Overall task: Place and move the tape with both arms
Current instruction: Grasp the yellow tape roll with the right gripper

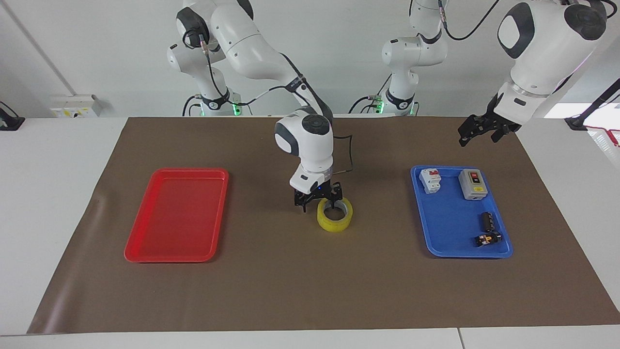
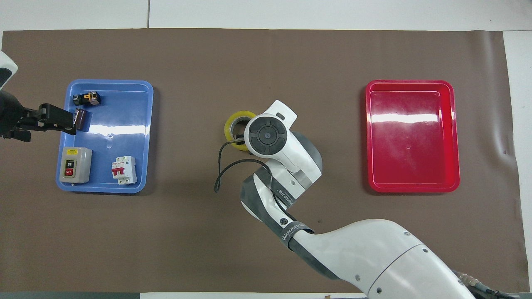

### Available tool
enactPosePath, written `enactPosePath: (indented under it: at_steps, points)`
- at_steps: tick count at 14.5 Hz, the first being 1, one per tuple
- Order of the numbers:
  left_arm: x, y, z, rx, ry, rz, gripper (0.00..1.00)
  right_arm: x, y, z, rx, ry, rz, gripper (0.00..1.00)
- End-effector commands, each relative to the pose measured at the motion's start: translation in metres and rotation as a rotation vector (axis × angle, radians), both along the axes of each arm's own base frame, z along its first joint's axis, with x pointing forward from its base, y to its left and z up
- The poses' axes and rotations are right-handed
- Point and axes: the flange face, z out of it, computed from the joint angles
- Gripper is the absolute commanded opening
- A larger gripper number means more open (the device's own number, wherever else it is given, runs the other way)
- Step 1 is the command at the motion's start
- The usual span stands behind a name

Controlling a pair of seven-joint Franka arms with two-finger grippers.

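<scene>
The yellow tape (image 1: 339, 222) lies flat on the brown mat at the middle of the table; it also shows in the overhead view (image 2: 231, 123). My right gripper (image 1: 319, 204) is low at the tape, open, straddling the ring's wall on the side toward the right arm's end, with one finger in the hole and the other outside. From overhead the wrist (image 2: 266, 136) hides most of it. My left gripper (image 1: 477, 130) waits in the air over the mat by the blue tray (image 1: 438, 237); it also shows in the overhead view (image 2: 52, 121).
An empty red tray (image 1: 145, 242) lies toward the right arm's end. The blue tray, toward the left arm's end, holds a circuit breaker (image 1: 430, 180), a grey switch box (image 1: 472, 184) and two small dark parts (image 1: 487, 228). The bases of my two arms stand at the robots' end.
</scene>
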Motion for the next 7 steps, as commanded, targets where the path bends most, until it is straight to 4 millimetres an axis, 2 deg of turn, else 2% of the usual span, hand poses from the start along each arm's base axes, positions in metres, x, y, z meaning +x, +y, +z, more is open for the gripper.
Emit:
enactPosePath:
  at_steps: [1, 4, 7]
  points:
    - [-0.005, -0.001, 0.003, -0.002, -0.014, -0.023, 1.0, 0.006, -0.011, -0.008, -0.027, -0.008, 0.102, 0.0]
    - [-0.005, -0.001, 0.003, -0.002, -0.015, -0.02, 1.0, 0.0, -0.007, -0.01, -0.033, 0.002, 0.108, 0.0]
    - [-0.005, 0.003, 0.003, -0.001, -0.007, -0.006, 1.0, 0.01, -0.009, 0.01, -0.049, 0.01, 0.092, 0.0]
